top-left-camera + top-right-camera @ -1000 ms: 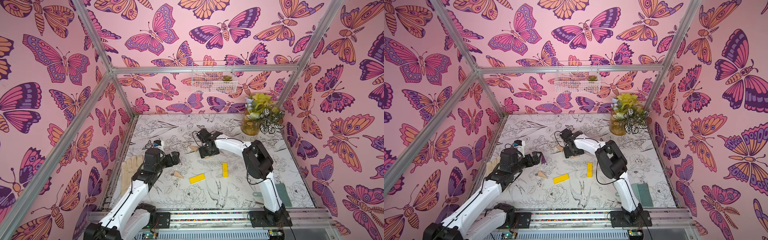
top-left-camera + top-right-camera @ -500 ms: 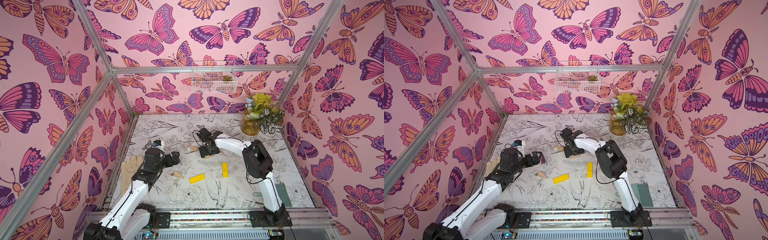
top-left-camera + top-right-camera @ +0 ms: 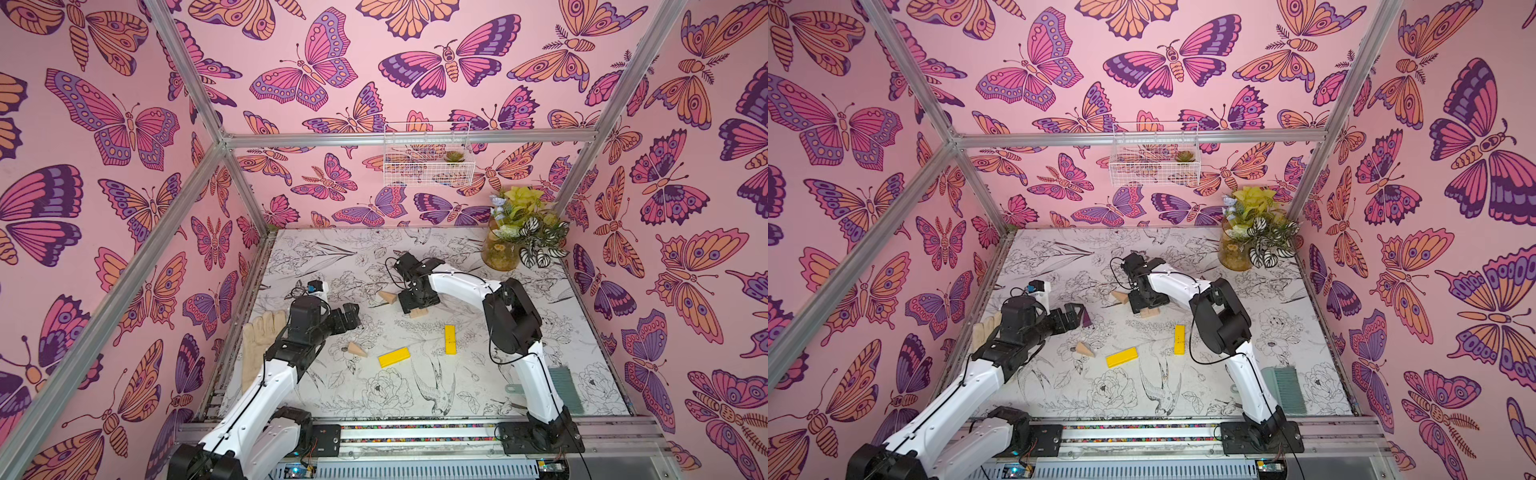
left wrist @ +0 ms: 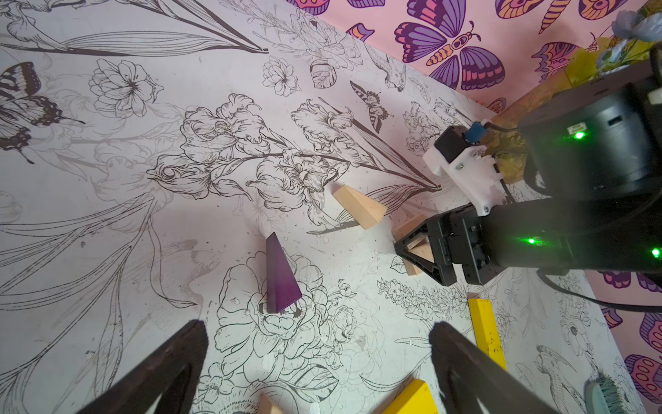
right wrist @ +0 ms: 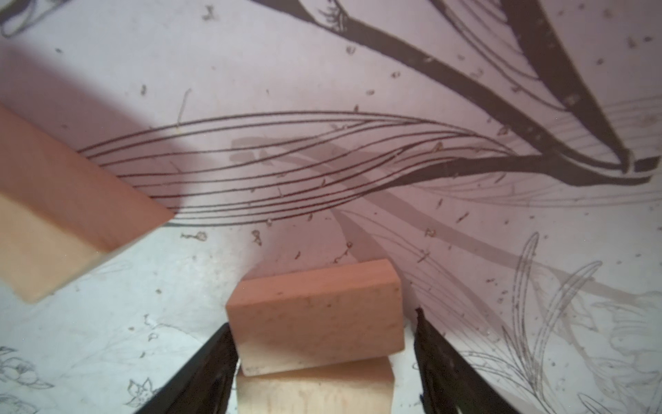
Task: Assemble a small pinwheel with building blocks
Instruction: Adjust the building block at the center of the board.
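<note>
**Right Gripper Set Astride a Tan Block, Pieces Left Scattered**

Almost nothing was seen to have moved over the last 1 second. The right gripper was kept low at the same spot near mid-table, and the left arm was held where it had been.

In the right wrist view the right gripper was shown partly open, with its fingers set on either side of a tan block. 1 finger was at the block's edge. A thin strip of table was left visible between the block and the other finger, so a firm grip could not be confirmed. A 2nd tan block was touching the 1st, though whether beside or beneath it could not be told. A tan wedge was lying just beside this gripper.

The left gripper was spread wide and nothing was held in it. A purple wedge was lying on the table just ahead of its fingers, untouched.

A 2nd tan wedge, a yellow bar and a 2nd yellow bar were scattered nearer the front, apart from one another. The pieces were not yet joined into a pinwheel.
</note>
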`<control>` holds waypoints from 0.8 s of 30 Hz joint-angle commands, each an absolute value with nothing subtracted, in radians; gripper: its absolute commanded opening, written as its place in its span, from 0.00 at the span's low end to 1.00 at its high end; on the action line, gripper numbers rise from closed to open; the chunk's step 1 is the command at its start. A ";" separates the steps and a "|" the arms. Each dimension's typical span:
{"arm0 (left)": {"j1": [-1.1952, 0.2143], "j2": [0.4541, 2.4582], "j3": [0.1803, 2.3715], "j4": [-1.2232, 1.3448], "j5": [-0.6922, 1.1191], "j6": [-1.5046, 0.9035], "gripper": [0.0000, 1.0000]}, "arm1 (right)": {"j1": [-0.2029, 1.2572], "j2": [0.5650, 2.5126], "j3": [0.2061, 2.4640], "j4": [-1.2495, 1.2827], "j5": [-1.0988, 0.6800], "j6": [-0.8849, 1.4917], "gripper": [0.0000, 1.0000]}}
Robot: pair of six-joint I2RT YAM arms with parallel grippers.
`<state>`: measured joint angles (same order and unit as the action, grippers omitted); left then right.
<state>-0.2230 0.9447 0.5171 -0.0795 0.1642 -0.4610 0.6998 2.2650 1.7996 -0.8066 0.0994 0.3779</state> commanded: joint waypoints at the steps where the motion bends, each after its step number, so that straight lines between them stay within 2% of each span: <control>1: -0.228 0.947 0.508 -0.082 0.156 -0.453 1.00 | 0.693 2.304 1.818 -0.839 0.097 0.360 0.76; 9: -0.228 0.945 0.508 -0.083 0.158 -0.454 1.00 | 0.694 2.297 1.811 -0.841 0.093 0.369 0.64; 24: -0.228 0.942 0.502 -0.082 0.163 -0.456 1.00 | 0.696 2.227 1.713 -0.802 0.095 0.438 0.63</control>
